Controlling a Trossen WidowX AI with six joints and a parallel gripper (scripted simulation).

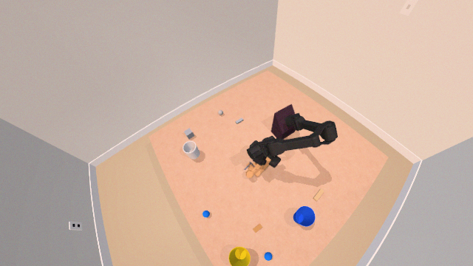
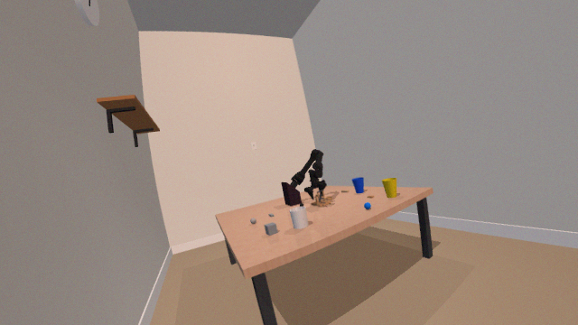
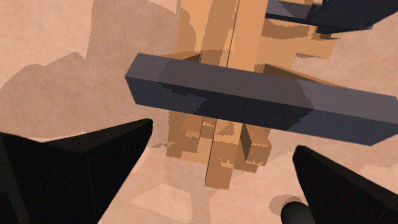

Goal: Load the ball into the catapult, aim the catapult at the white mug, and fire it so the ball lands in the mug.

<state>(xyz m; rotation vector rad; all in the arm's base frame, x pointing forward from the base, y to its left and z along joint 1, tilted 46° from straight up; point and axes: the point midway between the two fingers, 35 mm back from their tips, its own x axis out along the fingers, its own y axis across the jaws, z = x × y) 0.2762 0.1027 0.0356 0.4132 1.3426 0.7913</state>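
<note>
The wooden catapult (image 1: 255, 171) (image 2: 326, 201) (image 3: 246, 35) stands on the table. In the wrist view a dark crossbar (image 3: 220, 90) runs over its frame. My gripper (image 1: 267, 162) (image 2: 316, 194) (image 3: 222, 138) is open and empty, above the catapult, with a finger on either side of its near end in the wrist view. The black ball (image 3: 295, 214) (image 2: 302, 205) lies on the table beside the catapult, partly hidden by the right finger in the wrist view; the arm hides it in the top view. The white mug (image 1: 193, 151) (image 2: 299, 218) stands upright, away from the catapult.
A grey cube (image 1: 189, 134) (image 2: 271, 228) is beside the mug. A blue cup (image 1: 304, 216) (image 2: 358, 185), a yellow cup (image 1: 239, 257) (image 2: 390, 188), blue balls, a grey ball (image 1: 220, 112) and small blocks are spread over the table. The dark stand (image 1: 284, 122) is at the arm's base.
</note>
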